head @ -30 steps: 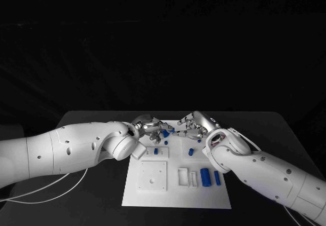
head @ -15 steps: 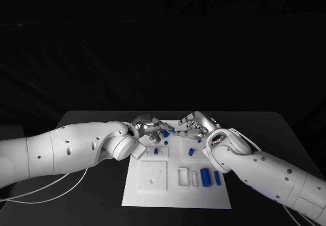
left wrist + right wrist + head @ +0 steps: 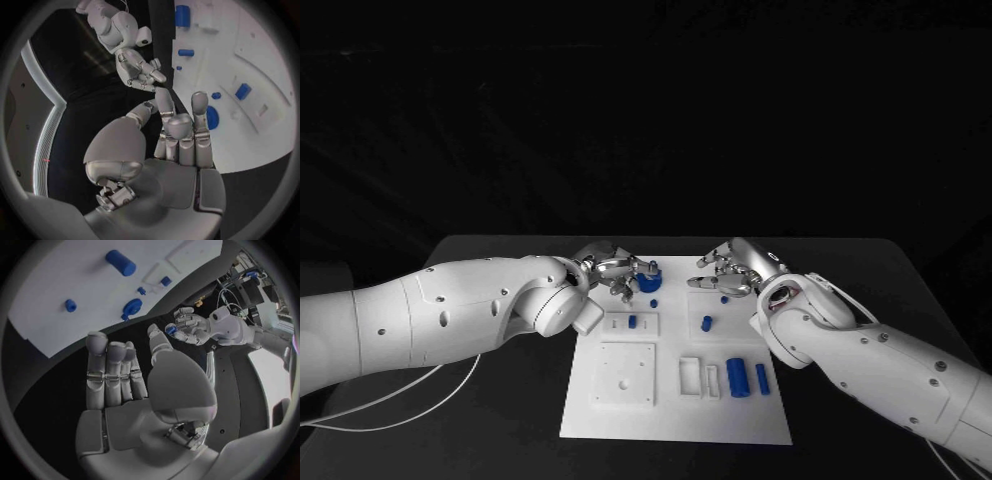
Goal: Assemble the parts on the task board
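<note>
Matt white task board [image 3: 625, 415], glossy metal fingers [image 3: 112, 371].

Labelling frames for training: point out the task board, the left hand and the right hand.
task board [image 3: 733, 415], head view, bare near edge.
left hand [image 3: 617, 272], head view, middle.
right hand [image 3: 730, 270], head view, middle.

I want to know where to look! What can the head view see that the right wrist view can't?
Head view alone: two long blue parts lying side by side toward the board's near end. Right wrist view alone: a small blue part pinched at the left robot hand's fingertips. Both: the white task board and the right robot hand, holding nothing.
</note>
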{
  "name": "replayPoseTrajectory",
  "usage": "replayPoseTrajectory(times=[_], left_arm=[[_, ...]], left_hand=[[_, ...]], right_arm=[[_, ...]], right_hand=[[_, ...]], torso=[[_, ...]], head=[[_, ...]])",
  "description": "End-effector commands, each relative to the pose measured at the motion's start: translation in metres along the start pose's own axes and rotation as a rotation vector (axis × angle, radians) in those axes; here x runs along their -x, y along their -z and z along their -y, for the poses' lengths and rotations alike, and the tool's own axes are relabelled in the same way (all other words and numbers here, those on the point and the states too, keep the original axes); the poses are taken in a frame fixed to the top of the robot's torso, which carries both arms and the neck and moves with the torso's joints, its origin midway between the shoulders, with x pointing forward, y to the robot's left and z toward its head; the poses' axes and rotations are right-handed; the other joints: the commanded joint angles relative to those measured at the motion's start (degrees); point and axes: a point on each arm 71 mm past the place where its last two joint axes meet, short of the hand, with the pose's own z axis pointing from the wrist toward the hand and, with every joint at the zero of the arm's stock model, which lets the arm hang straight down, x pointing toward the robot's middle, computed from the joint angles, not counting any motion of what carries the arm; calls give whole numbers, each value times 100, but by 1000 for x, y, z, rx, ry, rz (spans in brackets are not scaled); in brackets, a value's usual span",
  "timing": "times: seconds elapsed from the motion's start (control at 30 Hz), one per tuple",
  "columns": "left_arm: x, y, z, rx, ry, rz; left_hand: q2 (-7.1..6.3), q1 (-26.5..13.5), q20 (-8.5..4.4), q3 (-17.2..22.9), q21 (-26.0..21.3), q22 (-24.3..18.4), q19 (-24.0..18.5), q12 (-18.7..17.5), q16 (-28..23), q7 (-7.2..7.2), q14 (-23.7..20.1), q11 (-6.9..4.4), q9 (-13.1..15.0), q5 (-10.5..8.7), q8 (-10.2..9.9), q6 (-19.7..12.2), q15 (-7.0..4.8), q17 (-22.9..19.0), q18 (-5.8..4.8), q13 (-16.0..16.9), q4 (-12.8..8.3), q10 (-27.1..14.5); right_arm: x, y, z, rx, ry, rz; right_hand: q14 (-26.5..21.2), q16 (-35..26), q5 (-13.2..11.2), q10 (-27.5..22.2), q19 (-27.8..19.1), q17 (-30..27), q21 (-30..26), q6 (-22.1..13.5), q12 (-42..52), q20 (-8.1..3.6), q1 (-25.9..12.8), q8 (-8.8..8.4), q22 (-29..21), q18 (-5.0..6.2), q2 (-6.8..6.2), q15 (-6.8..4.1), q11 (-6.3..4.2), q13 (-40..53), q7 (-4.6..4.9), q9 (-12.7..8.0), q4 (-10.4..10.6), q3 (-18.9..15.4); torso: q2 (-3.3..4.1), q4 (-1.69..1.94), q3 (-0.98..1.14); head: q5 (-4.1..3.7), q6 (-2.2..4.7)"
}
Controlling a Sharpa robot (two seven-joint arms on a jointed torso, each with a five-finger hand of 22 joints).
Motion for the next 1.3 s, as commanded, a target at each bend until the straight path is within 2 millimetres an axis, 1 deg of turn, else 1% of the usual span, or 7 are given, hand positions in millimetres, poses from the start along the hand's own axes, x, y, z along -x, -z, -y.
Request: replayPoseTrajectory(times=[0.03,0.2,0.33,0.57,0.7,1.0,1.3], left_arm=[[5,1,-3,37,-79,-15],[13,3,-6,84,-193,-17],[19,3,-6,119,-302,-25],[33,5,-3,228,-447,12],[36,7,-2,265,-489,41],[35,13,-8,292,-526,132],[26,16,-26,261,-500,231]], left_hand=[[43,45,6,61,-36,-9,9,-66,-79,-595,-28,-111,22,-31,88,629,-26,-83,-41,-19,-7,202],[27,110,22,43,-69,-21,-32,-169,-168,-583,-96,-85,-27,-113,66,638,-10,-268,-43,-19,41,197],[-52,106,-1,96,-49,-25,49,-97,-115,-603,-12,-111,-44,207,75,710,-34,-189,-24,26,18,206],[-70,76,5,129,-48,-20,69,-39,-51,-615,9,-126,-60,212,54,766,-27,-89,-18,37,-14,209],[-84,51,26,142,-43,-7,72,-10,-20,-620,13,-123,-69,229,42,797,-15,-57,2,34,-32,210],[-163,14,76,190,-40,31,45,45,18,-628,12,-89,-92,272,31,886,13,-57,36,10,-42,210],[-278,131,121,144,-61,52,41,65,12,-630,18,-79,-359,235,-112,1035,27,-117,80,-59,90,211]], right_arm=[[10,3,11,-28,-26,-3],[34,5,26,-68,-119,28],[54,5,31,-83,-189,53],[86,5,41,-106,-261,112],[93,2,44,-115,-285,138],[106,-6,38,-112,-340,206],[109,-10,42,-151,-382,241]], right_hand=[[2,-46,42,-16,50,-12,-42,24,-39,2,8,0,290,14,-12,-6,14,-8,-12,1,-20,11],[1,-61,88,-10,50,-24,-66,16,-39,2,6,-1,286,15,11,-6,14,-11,-9,-4,-26,26],[-7,-82,216,-25,44,-41,-98,27,-54,2,8,-1,281,15,49,-7,12,-29,-10,-8,-59,41],[-26,-114,347,-47,32,-68,-170,37,-85,3,-23,-2,271,14,75,-6,11,-67,-12,-23,-134,54],[-31,-119,420,-56,27,-73,-194,33,-98,4,-49,-2,268,14,83,-5,11,-85,-11,-27,-133,55],[-30,-126,772,-82,30,-87,-243,28,-137,1,-105,-3,262,15,92,-8,7,-135,-12,-37,-149,56],[-37,-139,881,-97,14,-102,-337,24,-182,2,-146,-3,244,18,81,-8,5,-196,-12,-39,-131,63]], torso=[[-9,-10,-6],[-14,-11,-3],[-35,-13,8],[-97,-25,24],[-121,-33,40],[-183,-2,69],[-192,9,59]], head=[[19,0],[56,-19],[130,-76],[205,-177],[291,-231],[333,-359],[335,-430]])
